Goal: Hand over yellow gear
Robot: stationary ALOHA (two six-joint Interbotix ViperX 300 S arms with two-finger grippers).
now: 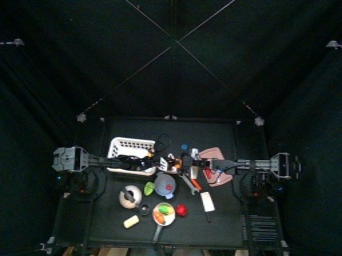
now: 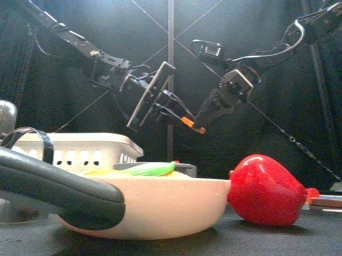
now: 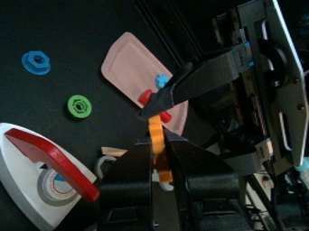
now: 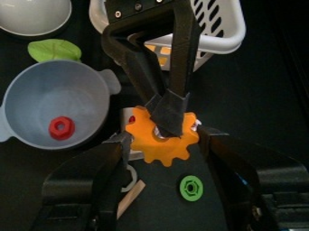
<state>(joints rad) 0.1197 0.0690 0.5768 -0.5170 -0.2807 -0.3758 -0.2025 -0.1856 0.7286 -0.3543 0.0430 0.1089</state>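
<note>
The yellow gear, orange-yellow with blunt teeth, hangs in the air above the table's middle between both arms. My right gripper is shut on its lower half, one jaw at each side. From the far side my left gripper reaches in, and its two narrow jaws pinch the gear's upper part. In the left wrist view the gear shows edge-on between the left gripper jaws, with the right arm's gripper close behind it. The front view has the gear where the two grippers meet.
Below lie a grey bowl holding a red hex nut, a green gear, a blue gear, a pink board and a white basket. A beige frying pan and a red fruit stand at the front edge.
</note>
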